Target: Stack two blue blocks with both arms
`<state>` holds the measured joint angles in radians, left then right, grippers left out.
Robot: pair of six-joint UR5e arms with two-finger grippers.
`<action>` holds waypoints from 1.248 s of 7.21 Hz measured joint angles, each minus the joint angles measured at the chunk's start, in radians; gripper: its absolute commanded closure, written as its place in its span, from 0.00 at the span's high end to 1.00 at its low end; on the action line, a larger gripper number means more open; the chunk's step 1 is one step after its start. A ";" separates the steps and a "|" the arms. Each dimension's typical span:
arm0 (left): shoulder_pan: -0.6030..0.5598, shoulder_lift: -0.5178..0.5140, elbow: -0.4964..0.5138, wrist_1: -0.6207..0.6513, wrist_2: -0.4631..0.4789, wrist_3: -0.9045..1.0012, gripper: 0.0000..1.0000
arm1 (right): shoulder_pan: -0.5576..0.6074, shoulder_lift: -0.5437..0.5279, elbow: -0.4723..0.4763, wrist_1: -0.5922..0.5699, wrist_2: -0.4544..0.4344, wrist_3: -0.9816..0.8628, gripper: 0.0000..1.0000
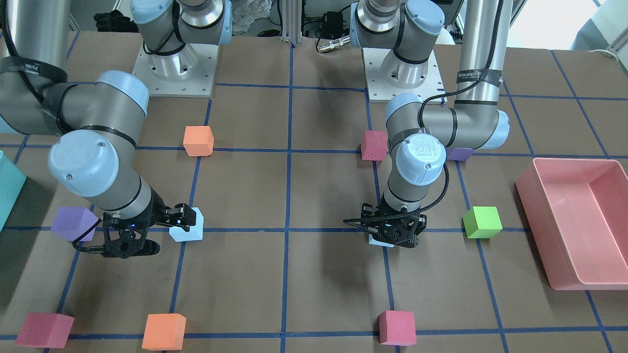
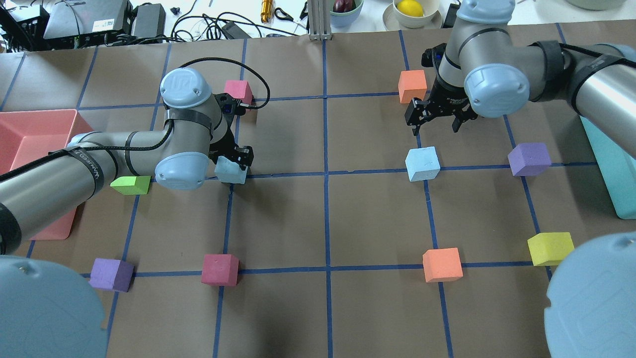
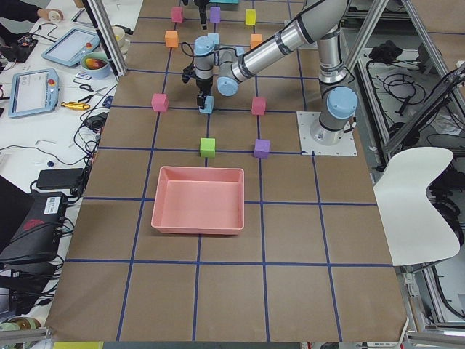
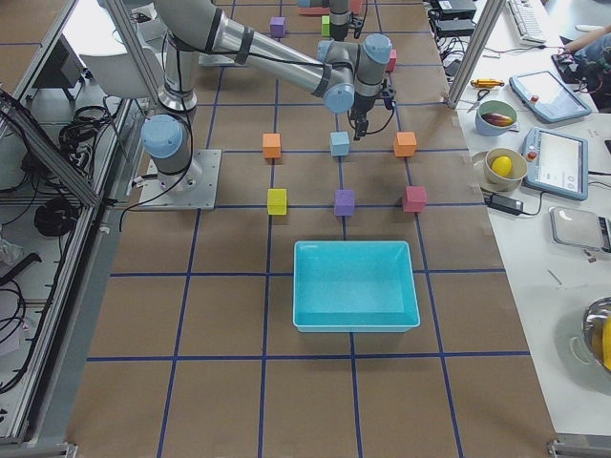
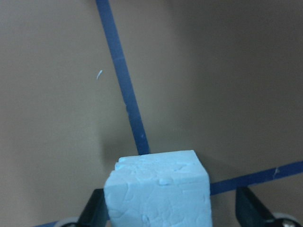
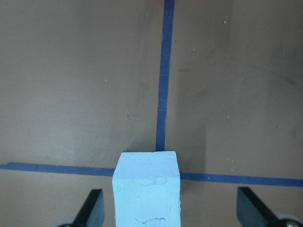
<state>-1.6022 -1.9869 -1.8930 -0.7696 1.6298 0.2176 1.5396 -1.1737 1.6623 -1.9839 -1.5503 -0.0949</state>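
Two pale blue blocks sit on the table's blue tape lines. One blue block [image 2: 231, 172] is on the left, also seen in the front view [image 1: 380, 241]. My left gripper [image 2: 231, 160] is low over it and open, a finger on each side [image 5: 97, 210]. The other blue block [image 2: 422, 163] is on the right, also seen in the front view [image 1: 187, 227]. My right gripper [image 2: 435, 123] hovers above it, open. In the right wrist view this block [image 6: 147, 189] sits between the spread fingers [image 6: 90, 210], nearer one of them.
A pink bin [image 2: 30, 124] is at the left and a teal bin [image 2: 613, 169] at the right. Around the blocks lie a green cube [image 2: 130, 185], a purple cube [image 2: 529, 159], an orange cube [image 2: 412, 85] and a crimson cube [image 2: 237, 91]. More cubes lie along the near row.
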 measured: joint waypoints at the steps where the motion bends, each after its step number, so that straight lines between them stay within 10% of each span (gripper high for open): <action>1: 0.002 -0.002 0.003 0.003 0.014 -0.017 0.00 | 0.000 0.020 0.019 -0.019 0.001 0.000 1.00; 9: -0.016 0.056 0.214 -0.218 0.004 -0.071 0.00 | 0.001 0.061 0.084 -0.041 0.073 -0.004 1.00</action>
<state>-1.6178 -1.9313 -1.6789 -0.9880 1.6339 0.1464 1.5402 -1.1131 1.7460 -2.0254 -1.4777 -0.0988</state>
